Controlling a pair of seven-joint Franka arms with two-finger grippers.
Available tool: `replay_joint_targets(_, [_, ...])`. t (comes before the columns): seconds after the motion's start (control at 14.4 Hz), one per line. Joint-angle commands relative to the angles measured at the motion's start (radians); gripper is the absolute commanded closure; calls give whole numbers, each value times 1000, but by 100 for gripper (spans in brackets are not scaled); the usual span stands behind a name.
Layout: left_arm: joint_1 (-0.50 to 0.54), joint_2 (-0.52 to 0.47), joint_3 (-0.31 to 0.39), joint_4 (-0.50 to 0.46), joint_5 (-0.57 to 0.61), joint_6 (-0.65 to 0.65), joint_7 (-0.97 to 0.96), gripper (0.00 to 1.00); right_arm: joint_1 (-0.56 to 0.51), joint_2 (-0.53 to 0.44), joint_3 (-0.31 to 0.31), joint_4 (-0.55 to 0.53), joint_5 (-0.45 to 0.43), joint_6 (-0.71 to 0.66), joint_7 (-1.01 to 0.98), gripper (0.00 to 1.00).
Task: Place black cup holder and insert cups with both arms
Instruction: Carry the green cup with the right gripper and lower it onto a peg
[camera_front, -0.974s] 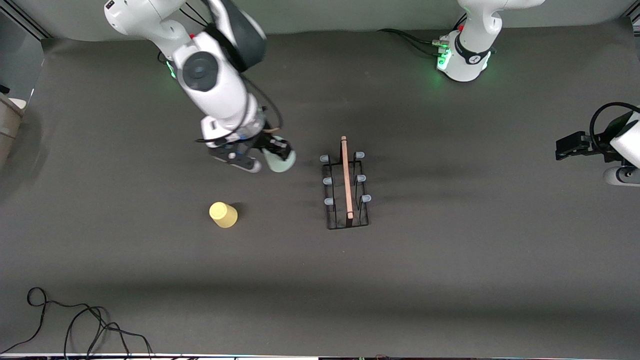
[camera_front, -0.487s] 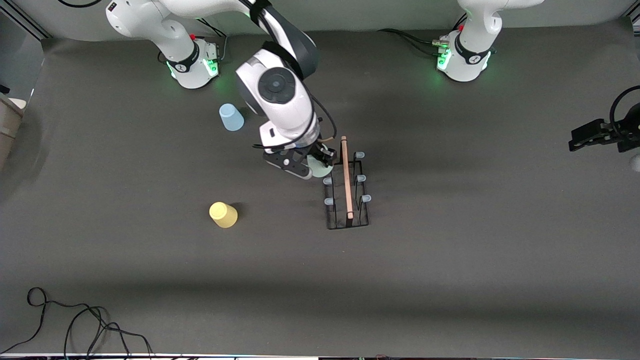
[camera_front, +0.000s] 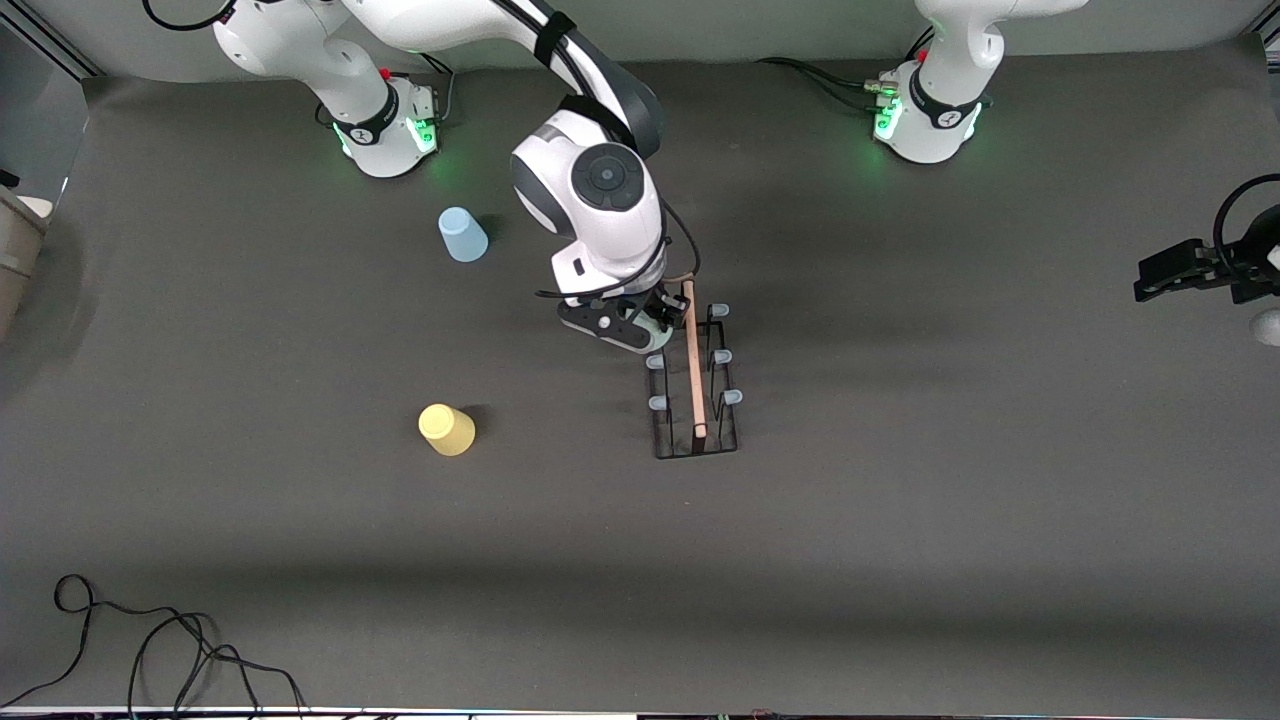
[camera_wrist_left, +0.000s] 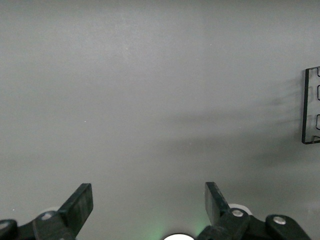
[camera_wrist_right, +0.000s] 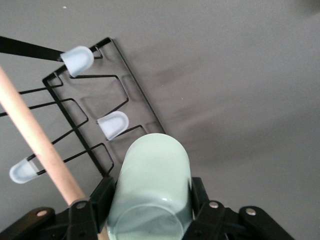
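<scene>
Three cups, all light, thin-walled plastic by the look of them. They would dent under a hard squeeze and slip from a loose one, so a moderate pinch across the side wall seems safest.

The yellow cup (camera_front: 446, 429) stands mouth down toward the right arm's end of the tabletop (camera_front: 900, 550). The light blue cup (camera_front: 463, 235), also mouth down, is farther from the front camera, near the right arm's base.

The right tool (camera_front: 640, 328) is clenched across the wall of the pale green cup (camera_wrist_right: 150, 190), over the black cup holder (camera_front: 692, 360) on its right-arm side. In the right wrist view the cup has its closed base to the camera, close to a pale-capped peg (camera_wrist_right: 114, 125) and just beside the wooden handle (camera_wrist_right: 35, 142).

The holder rests flat mid-tabletop. Its thin wire is stiff but probably light enough to skid if a cup drags on a peg.

The left tool (camera_front: 1165, 275) waits with fingers spread and empty at the left arm's end.

The dark matte tabletop offers plenty of room around the holder; cables (camera_front: 150, 650) lie at the corner nearest the camera.
</scene>
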Motion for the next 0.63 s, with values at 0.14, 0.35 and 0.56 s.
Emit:
replay_joint_targets(0.14, [-10,-35,-9,-18,17,-3,-39,0,25,26,-12,18,-18,-11,28,72])
replay_joint_targets(0.35, [-12,-36,-9,-17,3,0,-50,0,25,33,-13,20,-18,-9,28,0])
replay_joint_targets(0.56, [-10,-38,-9,-20,3,-17,-52,0,14,19,-16,22,-18,-15,25,0])
